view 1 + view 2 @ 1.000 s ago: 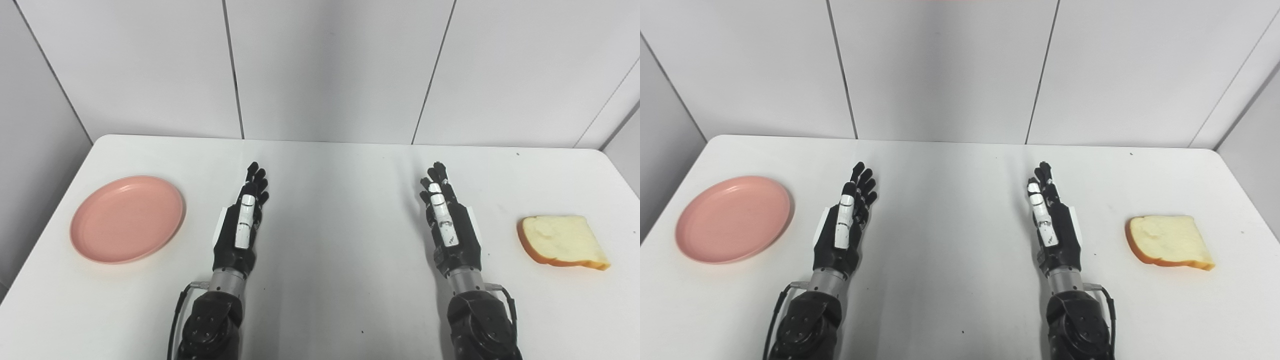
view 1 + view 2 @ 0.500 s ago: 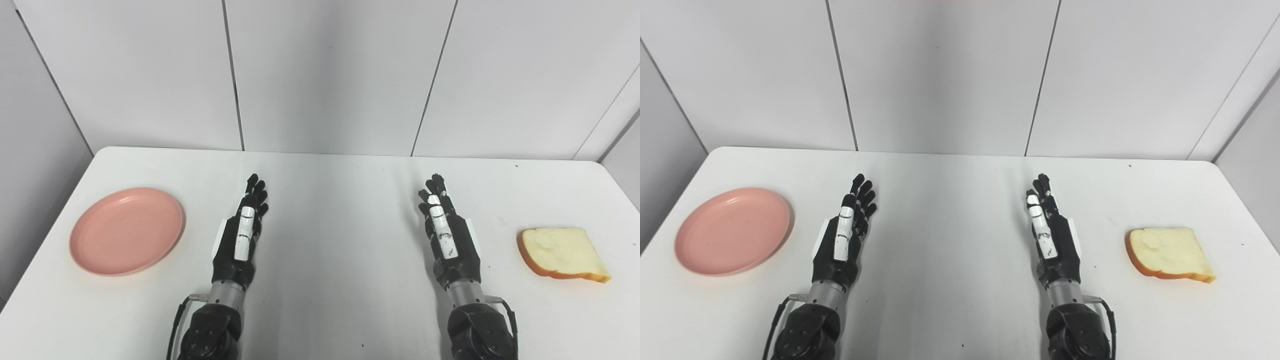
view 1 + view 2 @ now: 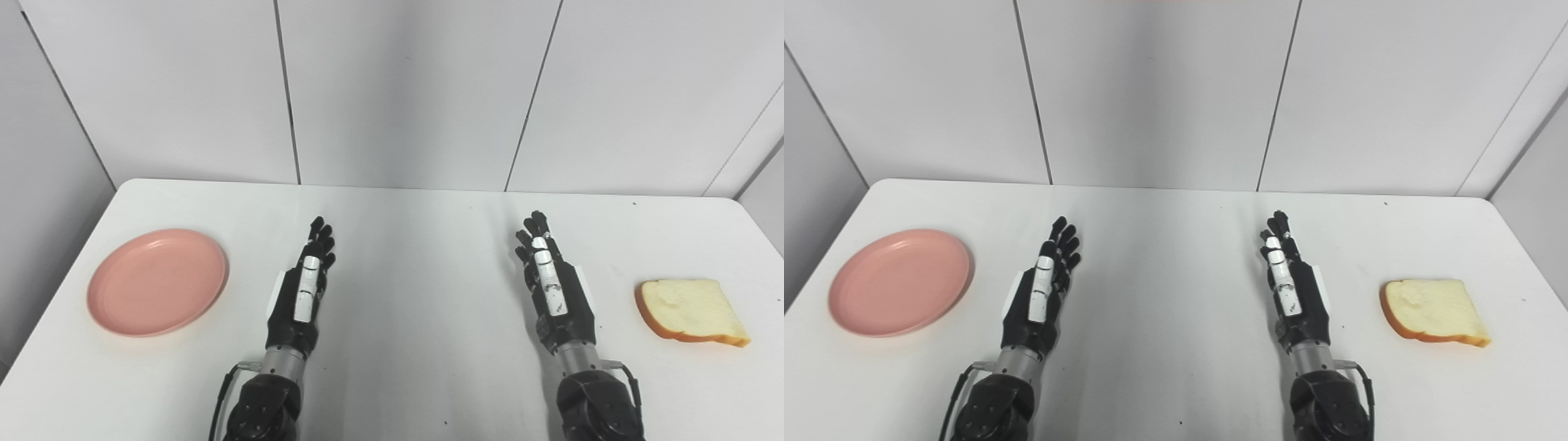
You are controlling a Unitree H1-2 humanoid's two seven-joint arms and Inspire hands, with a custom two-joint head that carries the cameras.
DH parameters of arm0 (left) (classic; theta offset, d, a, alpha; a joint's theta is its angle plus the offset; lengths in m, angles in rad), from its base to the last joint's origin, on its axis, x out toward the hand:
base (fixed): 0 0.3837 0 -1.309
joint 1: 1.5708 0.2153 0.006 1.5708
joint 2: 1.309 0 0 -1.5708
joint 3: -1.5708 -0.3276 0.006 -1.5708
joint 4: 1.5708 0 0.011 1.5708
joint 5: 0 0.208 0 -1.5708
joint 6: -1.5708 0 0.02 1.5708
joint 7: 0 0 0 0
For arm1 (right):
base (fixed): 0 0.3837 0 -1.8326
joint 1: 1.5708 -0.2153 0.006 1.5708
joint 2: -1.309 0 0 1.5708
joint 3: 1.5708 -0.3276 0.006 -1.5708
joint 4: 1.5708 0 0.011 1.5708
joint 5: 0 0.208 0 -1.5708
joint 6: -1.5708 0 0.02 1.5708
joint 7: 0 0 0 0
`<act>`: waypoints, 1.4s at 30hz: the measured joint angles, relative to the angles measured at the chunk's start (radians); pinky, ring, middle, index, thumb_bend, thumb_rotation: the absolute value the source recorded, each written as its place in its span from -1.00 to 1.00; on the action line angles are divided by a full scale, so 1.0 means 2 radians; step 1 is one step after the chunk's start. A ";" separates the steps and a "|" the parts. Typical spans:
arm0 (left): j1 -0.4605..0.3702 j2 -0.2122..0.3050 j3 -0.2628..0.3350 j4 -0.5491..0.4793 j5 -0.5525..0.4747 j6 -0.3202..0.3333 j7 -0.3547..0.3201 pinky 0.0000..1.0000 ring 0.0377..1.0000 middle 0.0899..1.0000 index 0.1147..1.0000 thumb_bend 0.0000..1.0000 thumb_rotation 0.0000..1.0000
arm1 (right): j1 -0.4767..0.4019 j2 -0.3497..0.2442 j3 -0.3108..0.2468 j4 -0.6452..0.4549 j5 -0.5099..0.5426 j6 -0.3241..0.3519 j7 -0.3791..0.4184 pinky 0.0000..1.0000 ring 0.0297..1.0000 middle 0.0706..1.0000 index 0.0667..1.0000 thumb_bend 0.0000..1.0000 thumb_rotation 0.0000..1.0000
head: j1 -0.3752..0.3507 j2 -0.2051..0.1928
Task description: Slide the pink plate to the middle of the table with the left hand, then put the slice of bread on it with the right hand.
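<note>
A round pink plate point(image 3: 157, 282) lies empty at the left side of the white table point(image 3: 416, 245). A slice of bread point(image 3: 690, 304) with a brown crust lies flat at the right side. My left hand point(image 3: 302, 288) is open, fingers straight and pointing away, set edge-up over the table a short way right of the plate. My right hand point(image 3: 554, 288) is open in the same pose, a short way left of the bread. Neither hand touches or holds anything. The plate point(image 3: 899, 281), bread point(image 3: 1434, 311) and both hands also show in the right eye view.
Grey panel walls stand behind the table's far edge point(image 3: 429, 187) and along both sides. The table's left edge runs close to the plate, and its right edge lies beyond the bread.
The camera tilted, so the whole scene sits lower in the picture. My left hand has shifted slightly to the right. Plate and bread have not moved on the table.
</note>
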 measured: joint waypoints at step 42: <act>-0.080 0.069 0.130 0.001 -0.025 0.013 0.065 0.30 0.36 0.35 0.43 0.52 1.00 | 0.002 -0.024 -0.030 -0.007 0.026 0.028 0.007 0.93 0.91 0.91 0.89 0.16 0.66 | 0.138 -0.025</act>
